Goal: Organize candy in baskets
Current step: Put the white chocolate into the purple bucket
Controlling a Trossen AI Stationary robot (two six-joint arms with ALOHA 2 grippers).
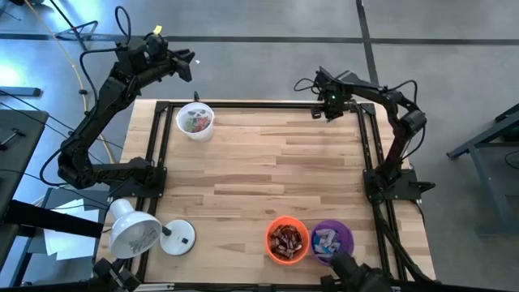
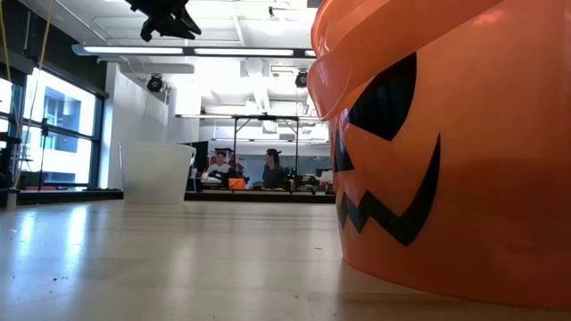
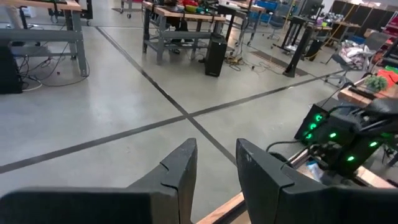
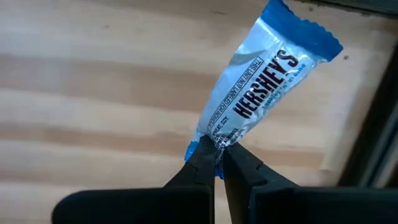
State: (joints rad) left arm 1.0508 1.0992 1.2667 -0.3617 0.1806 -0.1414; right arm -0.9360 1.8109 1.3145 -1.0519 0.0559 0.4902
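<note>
Right now the right gripper (image 4: 219, 163) is clamped on only the crimped end of a blue-and-white candy bar (image 4: 252, 102), at the far right corner of the table (image 1: 268, 170). That thin hold looks like the weak point: the wrapper could slip out on a fast swing, or the bar could dangle and catch a rim. The purple bucket (image 1: 345, 236), which already holds blue-and-white bars, sits at the near edge beside the orange bucket (image 1: 276, 225), so a loose drop may land in the wrong one. The white bucket (image 1: 195, 120) stands well apart. The left gripper (image 3: 214, 171) hangs part open and empty beyond the far left corner.
</note>
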